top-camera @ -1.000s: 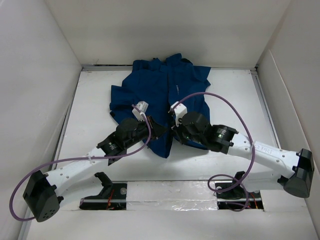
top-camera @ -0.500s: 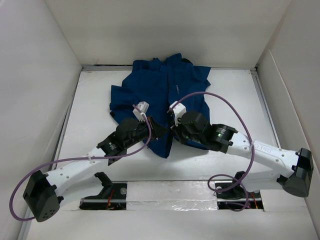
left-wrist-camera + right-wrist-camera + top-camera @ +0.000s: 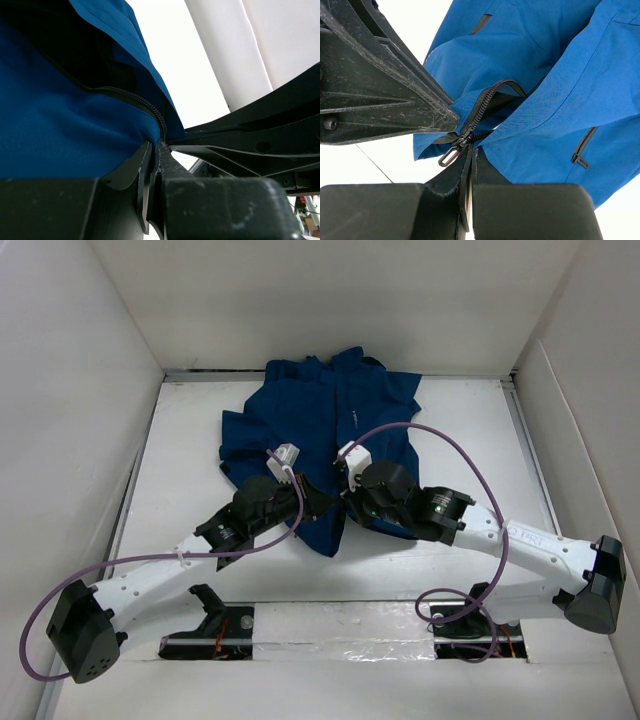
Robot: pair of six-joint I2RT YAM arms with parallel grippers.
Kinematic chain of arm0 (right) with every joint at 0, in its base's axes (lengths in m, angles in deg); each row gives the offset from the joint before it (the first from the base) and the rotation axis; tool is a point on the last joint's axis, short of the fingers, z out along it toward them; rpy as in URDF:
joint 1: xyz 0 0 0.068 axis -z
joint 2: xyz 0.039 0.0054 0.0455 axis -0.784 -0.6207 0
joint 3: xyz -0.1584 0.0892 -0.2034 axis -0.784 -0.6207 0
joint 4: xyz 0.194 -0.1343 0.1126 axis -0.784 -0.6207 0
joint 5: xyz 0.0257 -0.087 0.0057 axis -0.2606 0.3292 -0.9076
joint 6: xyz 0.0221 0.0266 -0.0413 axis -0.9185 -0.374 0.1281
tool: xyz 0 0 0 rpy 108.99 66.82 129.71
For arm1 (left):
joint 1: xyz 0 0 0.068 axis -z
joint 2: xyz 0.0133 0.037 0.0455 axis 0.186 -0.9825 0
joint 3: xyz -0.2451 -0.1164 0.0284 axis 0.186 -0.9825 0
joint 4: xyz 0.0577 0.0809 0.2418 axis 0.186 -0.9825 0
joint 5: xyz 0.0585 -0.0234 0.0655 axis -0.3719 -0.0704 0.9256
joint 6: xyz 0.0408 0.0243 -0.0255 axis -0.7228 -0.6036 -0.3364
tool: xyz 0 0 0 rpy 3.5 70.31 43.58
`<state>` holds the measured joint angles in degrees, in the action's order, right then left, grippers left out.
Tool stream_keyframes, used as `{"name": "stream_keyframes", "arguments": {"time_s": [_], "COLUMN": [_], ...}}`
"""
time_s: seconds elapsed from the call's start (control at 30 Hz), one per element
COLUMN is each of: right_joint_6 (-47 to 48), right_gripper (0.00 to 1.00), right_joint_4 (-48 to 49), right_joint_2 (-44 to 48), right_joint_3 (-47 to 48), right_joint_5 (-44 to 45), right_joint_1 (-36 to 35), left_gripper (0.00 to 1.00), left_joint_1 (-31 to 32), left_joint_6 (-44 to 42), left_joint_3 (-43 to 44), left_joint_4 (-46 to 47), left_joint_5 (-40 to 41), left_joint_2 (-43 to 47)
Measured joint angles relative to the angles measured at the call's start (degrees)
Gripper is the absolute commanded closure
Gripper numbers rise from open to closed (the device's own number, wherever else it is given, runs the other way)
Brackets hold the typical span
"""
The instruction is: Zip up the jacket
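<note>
The dark blue jacket (image 3: pixel 330 425) lies spread at the back middle of the white table, hem toward me. My left gripper (image 3: pixel 320 502) is shut on the hem at the zipper's foot; in the left wrist view (image 3: pixel 159 146) the fabric (image 3: pixel 60 125) and black zipper teeth (image 3: pixel 145 102) run into its closed fingers. My right gripper (image 3: pixel 346 498) faces it, almost touching. In the right wrist view it (image 3: pixel 471 150) is shut on the other front edge of the jacket (image 3: pixel 560 100), just below the zipper slider with its hanging pull tab (image 3: pixel 451 152). The zipper is open above the slider.
White walls (image 3: pixel 70 390) enclose the white table (image 3: pixel 470 430) on three sides. Purple cables (image 3: pixel 440 440) loop over both arms. A closed side pocket zipper (image 3: pixel 581 150) shows on the jacket. The left gripper's finger (image 3: pixel 385 100) fills the right wrist view's upper left.
My right gripper has stayed in place, close to the left one. The left arm and the jacket look unchanged.
</note>
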<state>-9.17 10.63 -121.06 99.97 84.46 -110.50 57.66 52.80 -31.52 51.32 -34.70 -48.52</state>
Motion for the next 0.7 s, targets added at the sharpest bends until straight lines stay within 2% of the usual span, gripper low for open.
{"name": "stream_keyframes", "arguments": {"time_s": [0.7], "right_joint_6": [0.2], "right_gripper": [1.00], "right_joint_4": [-0.1], "right_joint_2": [0.0], "right_joint_3": [0.2], "right_joint_5": [-0.3], "right_joint_1": [0.0], "left_gripper": [1.00], "left_joint_1": [0.0], "left_joint_6": [0.0], "left_joint_3": [-0.2], "left_joint_4": [0.0], "left_joint_5": [0.8], "left_joint_2": [0.0]}}
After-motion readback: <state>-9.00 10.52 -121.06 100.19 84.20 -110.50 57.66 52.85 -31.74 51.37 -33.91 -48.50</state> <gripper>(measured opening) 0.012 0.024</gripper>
